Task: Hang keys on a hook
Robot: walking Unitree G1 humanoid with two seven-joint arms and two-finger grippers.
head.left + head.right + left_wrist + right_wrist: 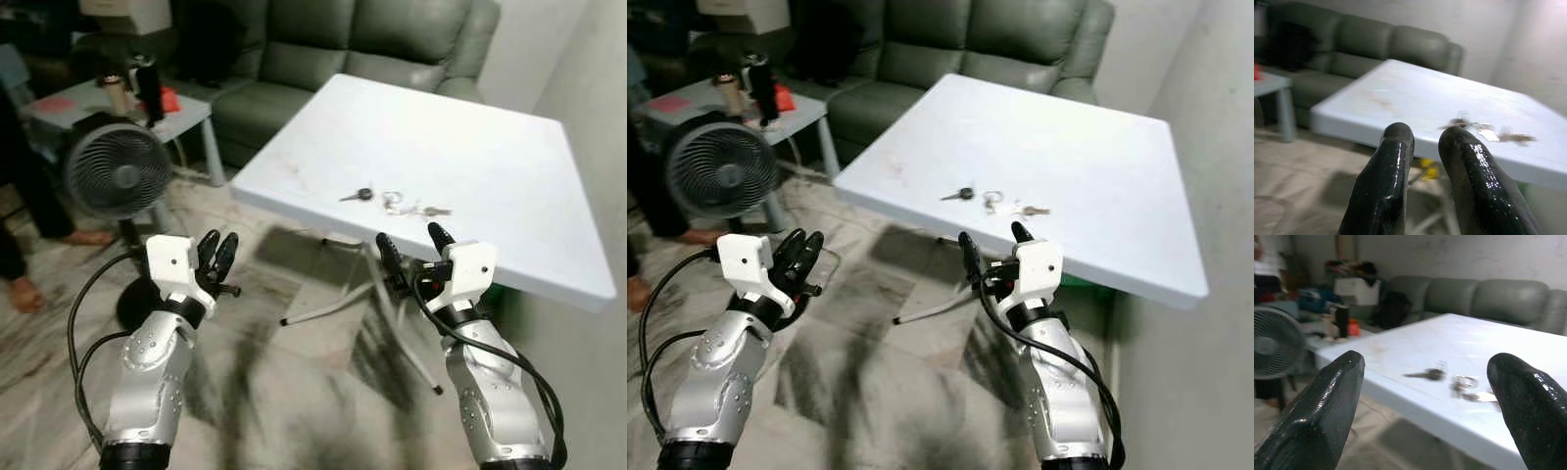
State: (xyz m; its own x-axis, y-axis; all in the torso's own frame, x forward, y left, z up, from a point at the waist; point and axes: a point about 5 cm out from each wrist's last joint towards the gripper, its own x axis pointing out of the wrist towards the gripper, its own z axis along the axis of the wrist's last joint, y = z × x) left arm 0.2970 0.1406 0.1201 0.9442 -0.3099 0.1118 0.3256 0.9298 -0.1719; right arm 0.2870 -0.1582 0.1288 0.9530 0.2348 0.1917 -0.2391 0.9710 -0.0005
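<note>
A bunch of keys on a ring lies near the front edge of the white folding table; one dark-headed key points left, others spread right. In the right wrist view the keys lie ahead between the fingers. My right gripper is open, just short of the table's front edge and higher than the keys. My left gripper is held lower and left, over the floor, its fingers nearly together with nothing between them. No hook can be made out.
A standing fan is at the left, with a small grey side table carrying bottles behind it. A green sofa stands beyond the table. A person's bare feet are at the far left. Wall on the right.
</note>
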